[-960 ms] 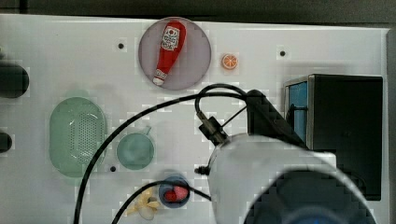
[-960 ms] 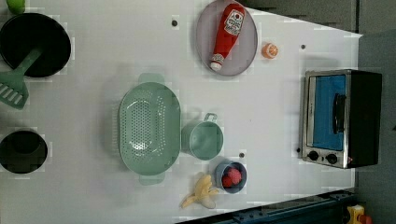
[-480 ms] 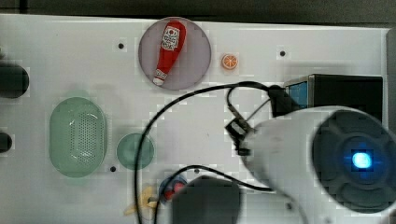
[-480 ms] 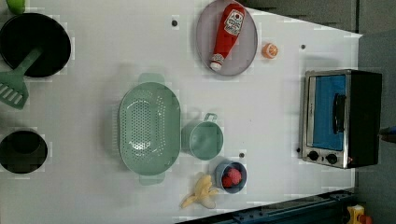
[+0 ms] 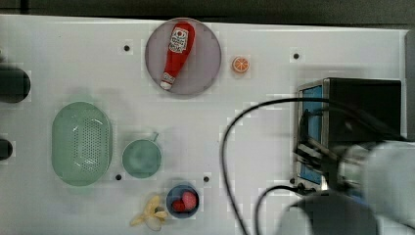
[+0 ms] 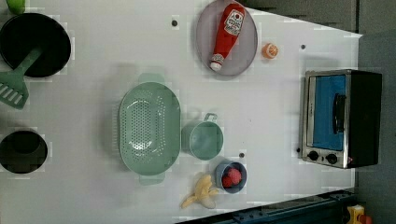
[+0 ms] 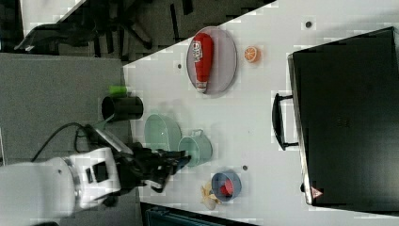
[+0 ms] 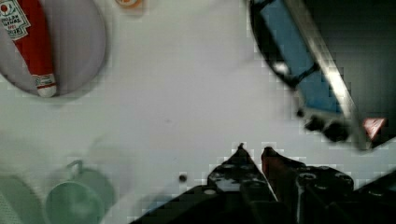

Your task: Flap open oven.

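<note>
Top view: the boxy toaster oven with black top, silver front frame and blue glass door is parked at the right edge of the white table, as seen in the top view. Its lower part is covered by the blurry white robot arm and black cables. A red ketchup bottle is laid on a round grey plate near the far edge.

Left view: the oven is seen by the table's right edge, halfway down the right side of the left view. The door is shut, with the dark bar handle standing out from the glass and two small black knobs below it.

Right view: the oven's black top is shown with the handle sticking out front. The black claw is held high above the table, near the oven's front.

Wrist view: the claw is nearly closed, with only a thin gap left between the tips and nothing caught in it. The oven is seen apart from it, untouched.
</note>
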`<state>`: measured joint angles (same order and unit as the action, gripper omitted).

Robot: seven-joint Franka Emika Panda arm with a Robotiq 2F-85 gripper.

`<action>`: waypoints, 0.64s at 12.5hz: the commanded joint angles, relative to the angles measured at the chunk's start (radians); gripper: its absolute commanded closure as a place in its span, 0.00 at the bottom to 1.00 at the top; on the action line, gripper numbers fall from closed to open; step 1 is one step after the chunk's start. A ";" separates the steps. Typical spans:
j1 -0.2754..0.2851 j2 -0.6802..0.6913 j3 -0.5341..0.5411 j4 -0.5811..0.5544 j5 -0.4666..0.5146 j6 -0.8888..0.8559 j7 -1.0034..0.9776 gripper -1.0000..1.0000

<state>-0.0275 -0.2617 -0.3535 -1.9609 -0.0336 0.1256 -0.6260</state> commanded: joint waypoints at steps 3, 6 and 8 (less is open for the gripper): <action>-0.005 0.122 -0.083 -0.089 -0.057 0.232 -0.509 0.83; -0.007 0.195 -0.112 -0.150 -0.058 0.424 -0.560 0.83; -0.009 0.238 -0.117 -0.200 -0.058 0.523 -0.560 0.83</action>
<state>-0.0492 -0.0182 -0.4646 -2.1562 -0.0855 0.6348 -1.1172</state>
